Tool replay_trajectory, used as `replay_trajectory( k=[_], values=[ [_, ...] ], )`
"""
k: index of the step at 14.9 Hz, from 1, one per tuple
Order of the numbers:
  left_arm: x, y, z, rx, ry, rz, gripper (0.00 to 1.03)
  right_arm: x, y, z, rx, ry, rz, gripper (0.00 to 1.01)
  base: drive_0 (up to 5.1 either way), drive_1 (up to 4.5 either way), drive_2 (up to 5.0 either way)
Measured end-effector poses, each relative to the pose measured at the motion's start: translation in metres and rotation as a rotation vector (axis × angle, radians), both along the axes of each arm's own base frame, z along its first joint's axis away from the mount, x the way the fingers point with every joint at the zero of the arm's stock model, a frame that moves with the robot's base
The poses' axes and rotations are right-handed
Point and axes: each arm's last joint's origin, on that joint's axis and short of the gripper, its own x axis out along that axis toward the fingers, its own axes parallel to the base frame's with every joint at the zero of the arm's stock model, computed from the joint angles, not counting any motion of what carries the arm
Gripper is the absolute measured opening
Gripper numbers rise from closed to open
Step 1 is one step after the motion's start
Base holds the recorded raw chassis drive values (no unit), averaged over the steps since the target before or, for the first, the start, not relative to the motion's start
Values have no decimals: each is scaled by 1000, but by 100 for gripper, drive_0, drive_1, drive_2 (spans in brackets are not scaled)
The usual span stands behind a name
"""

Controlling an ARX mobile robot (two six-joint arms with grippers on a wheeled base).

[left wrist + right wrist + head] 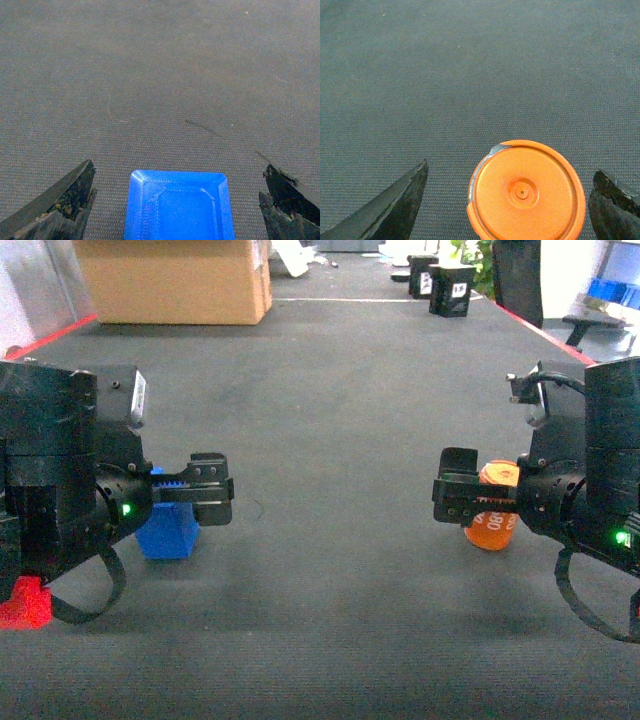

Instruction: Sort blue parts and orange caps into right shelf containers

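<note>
A blue part (168, 532), a blocky bright-blue piece, sits on the dark mat at the left. My left gripper (212, 490) hangs open over it. In the left wrist view the blue part (179, 205) lies between the two spread fingers (65, 202), touching neither. At the right an orange cap (492, 518) with dark print stands on the mat. My right gripper (458, 498) is open around it. The right wrist view looks down on the orange cap's round top (526, 192), with a gap to each finger (400, 205). The right shelf containers are in view at the far back right.
A red piece (24, 605) at the near left is part of the left arm. A cardboard box (175, 280) stands at the back left and black boxes (450, 288) at the back right. Red tape lines (545, 332) edge the mat. The blue (612, 288) shelf containers show far right.
</note>
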Motion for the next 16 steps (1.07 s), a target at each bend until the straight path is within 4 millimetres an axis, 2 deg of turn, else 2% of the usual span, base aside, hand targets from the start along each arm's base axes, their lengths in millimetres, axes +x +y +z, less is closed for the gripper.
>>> replay_trajectory(
  k=[4,10,11,12,13,14,16],
  values=[
    [-1,0,-15,7,40,1,98,1,0,-20,-7,52,-4,98,0,0,0],
    [0,0,-30,19,113,29,98,8,6,-24,-48,54,-38,98,0,0,0],
    [0,0,-31,16,109,37,87,8,10,-25,-83,62,-31,78,0,0,0],
    [0,-1,-30,7,97,35,60,8,11,-26,-99,77,-28,51,0,0,0],
    [0,0,-30,0,91,34,50,7,10,-24,-100,78,-26,46,0,0,0],
    [-1,0,-30,-7,89,37,44,7,10,-23,-97,71,-26,45,0,0,0],
    [-5,1,-28,-8,85,38,43,4,9,-18,-94,53,-31,45,0,0,0]
  ],
)
